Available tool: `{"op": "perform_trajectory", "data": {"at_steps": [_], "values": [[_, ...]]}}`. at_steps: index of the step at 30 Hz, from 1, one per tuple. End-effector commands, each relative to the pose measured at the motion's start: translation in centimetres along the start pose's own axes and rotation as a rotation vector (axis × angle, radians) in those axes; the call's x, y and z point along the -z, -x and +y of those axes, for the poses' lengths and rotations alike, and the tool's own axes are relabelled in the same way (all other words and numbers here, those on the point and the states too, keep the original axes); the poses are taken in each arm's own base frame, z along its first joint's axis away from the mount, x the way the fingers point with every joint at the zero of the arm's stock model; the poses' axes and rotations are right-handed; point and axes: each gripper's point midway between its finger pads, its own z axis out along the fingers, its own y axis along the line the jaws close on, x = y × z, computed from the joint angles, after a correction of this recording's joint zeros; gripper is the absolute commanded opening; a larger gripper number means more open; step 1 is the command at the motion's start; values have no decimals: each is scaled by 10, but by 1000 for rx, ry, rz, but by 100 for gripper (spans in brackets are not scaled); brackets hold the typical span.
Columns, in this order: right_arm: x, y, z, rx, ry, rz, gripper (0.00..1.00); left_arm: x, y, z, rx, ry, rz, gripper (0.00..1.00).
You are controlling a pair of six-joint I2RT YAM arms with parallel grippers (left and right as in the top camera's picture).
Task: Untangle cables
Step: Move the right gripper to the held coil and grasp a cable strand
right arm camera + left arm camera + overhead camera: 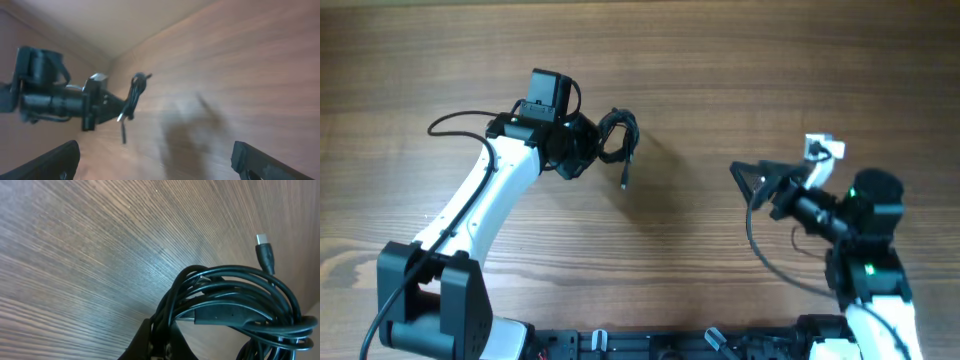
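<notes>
Overhead view first: the cables (618, 135) are one coiled black bundle, pinched at its edge in my left gripper (586, 150), which is closed tight on the strands. From the right wrist view the bundle looks lifted clear of the worktop (700, 80), with one loose end (625, 178) dangling below it. I reckon holding the bundle up like this lets gravity show which tail is free and gives the other arm room to reach in.

My right gripper (742, 185) sits well to the side of the bundle, facing it, jaws spread wide and holding nothing. I'd say it is placed to take a strand.

The left wrist view shows a plug (262, 240) sticking up above the bundle's loops. I can't count how many cords make up the bundle, because the loops overlap and run off the lower edge there. The right wrist picture is blurred, so I can't tell whether the dangling end touches the wood.
</notes>
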Motion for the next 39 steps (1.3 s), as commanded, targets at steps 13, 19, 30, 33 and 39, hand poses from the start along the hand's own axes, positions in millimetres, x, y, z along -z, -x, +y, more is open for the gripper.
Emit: {"op": "perform_trajectory", "data": {"at_steps": [13,19,30,33,39], "values": [[-117,-77,54,-50,237,257,63,4,-20,-24,25,-45,-17,4],[-125,-77,30,-17,91,199,48,-2,-39,-30,-32,-37,-14,4],[-122,-86,40,-83,142,258,4,-6,-52,-33,-81,-23,-33,4],[-116,-87,63,-131,254,303,4,-5,-38,-30,-144,3,-109,4],[-124,-60,55,-175,193,163,4,-4,-33,-31,-365,18,-142,4]]}}
